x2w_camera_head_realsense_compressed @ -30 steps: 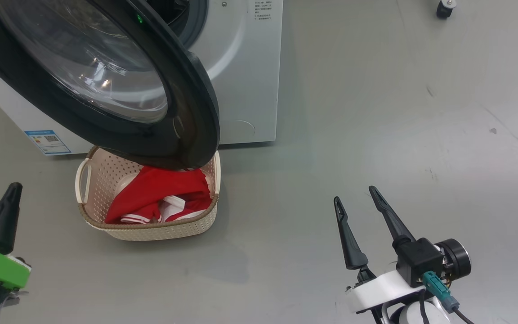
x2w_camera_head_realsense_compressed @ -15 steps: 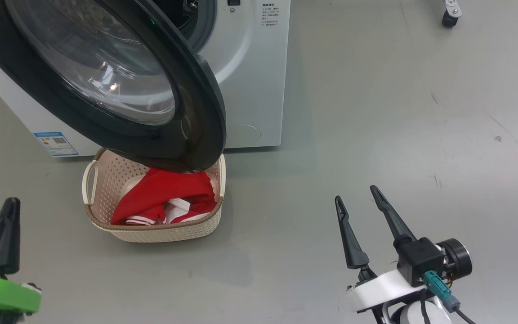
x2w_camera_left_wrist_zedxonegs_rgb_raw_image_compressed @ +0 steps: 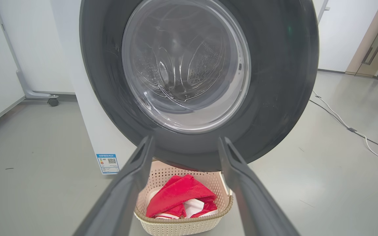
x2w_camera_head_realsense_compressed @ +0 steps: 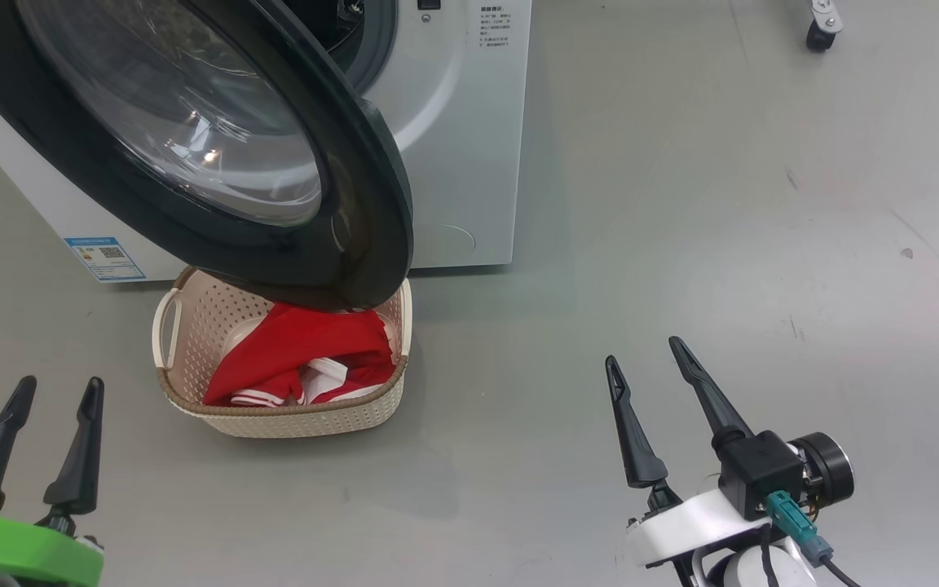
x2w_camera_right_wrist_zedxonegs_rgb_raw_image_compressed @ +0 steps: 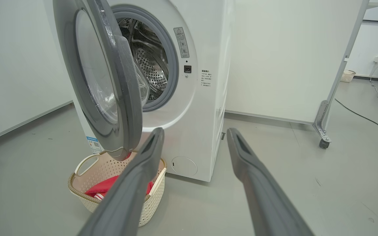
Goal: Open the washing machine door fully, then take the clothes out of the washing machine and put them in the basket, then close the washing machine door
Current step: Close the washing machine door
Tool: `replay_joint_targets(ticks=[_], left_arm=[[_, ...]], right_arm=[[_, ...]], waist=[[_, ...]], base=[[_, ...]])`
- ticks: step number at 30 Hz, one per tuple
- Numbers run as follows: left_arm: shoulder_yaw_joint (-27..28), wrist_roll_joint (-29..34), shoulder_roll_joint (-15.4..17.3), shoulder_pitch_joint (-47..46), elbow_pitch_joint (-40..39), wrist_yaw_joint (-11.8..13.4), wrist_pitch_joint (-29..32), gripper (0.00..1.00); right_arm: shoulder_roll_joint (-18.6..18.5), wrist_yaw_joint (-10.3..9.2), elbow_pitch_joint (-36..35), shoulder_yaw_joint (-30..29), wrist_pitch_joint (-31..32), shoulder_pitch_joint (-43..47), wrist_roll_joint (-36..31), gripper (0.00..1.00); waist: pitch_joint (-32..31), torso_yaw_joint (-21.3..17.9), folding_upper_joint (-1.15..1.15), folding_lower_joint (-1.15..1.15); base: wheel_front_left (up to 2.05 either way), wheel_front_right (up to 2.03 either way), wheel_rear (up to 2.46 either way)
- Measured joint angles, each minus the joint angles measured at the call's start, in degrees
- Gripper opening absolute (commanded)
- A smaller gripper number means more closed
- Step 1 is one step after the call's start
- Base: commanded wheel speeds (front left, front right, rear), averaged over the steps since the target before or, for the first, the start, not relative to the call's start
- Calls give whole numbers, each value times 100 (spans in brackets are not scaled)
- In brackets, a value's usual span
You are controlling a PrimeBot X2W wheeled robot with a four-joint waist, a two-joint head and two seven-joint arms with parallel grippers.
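The left gripper [x2w_camera_head_realsense_compressed: 60, 381] sits low at the left edge of the head view, above a green wrist band [x2w_camera_head_realsense_compressed: 21, 546]. Its two dark fingers point up the view and stand wide apart with nothing between them. Its wrist view looks straight along them at the door [x2w_camera_head_realsense_compressed: 355, 204] and the basket [x2w_camera_head_realsense_compressed: 306, 416]. It is near the basket but touches neither.

The right gripper [x2w_camera_head_realsense_compressed: 641, 350] is at the lower right, over bare floor [x2w_camera_head_realsense_compressed: 681, 204] and well apart from the basket. Its two fingers lean slightly up and left, also spread wide and empty. In its wrist view they frame the lower front of the washer [x2w_camera_head_realsense_compressed: 453, 163].

There is one washer, white, with one blue label [x2w_camera_head_realsense_compressed: 103, 257] low on its side. Its one door has a black rim and a bulging clear window. It is swung out from the porthole, so the right wrist view sees it nearly edge-on, with the steel drum [x2w_camera_right_wrist_zedxonegs_rgb_raw_image_compressed: 149, 68] visible behind it.

The one cream basket stands on the floor at the washer's foot, below the door's lower edge. One of its handles [x2w_camera_head_realsense_compressed: 168, 326] shows on the left side. The clothes [x2w_camera_head_realsense_compressed: 306, 342] lie inside it as one red bundle with white trim; how many garments it holds cannot be told.

One caster [x2w_camera_head_realsense_compressed: 818, 33] shows at the top right of the head view.
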Motion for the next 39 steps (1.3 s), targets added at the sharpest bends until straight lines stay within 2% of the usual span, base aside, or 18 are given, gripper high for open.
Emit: replay_joint_targets(ticks=[7, 18, 39], left_arm=[[193, 205, -254, 1, -191, 0, 0, 100], [281, 417, -432, 76, -271, 0, 0, 100], [372, 623, -619, 207, -344, 0, 0, 100]], right_arm=[[0, 0, 0, -2, 0, 0, 1, 100], [0, 0, 3, -1, 0, 0, 7, 100], [0, 0, 41, 15, 0, 0, 7, 100]], waist=[[7, 17, 0, 0], [30, 31, 0, 0], [-35, 10, 0, 0]], base=[[0, 0, 0], [0, 0, 0], [0, 0, 0]])
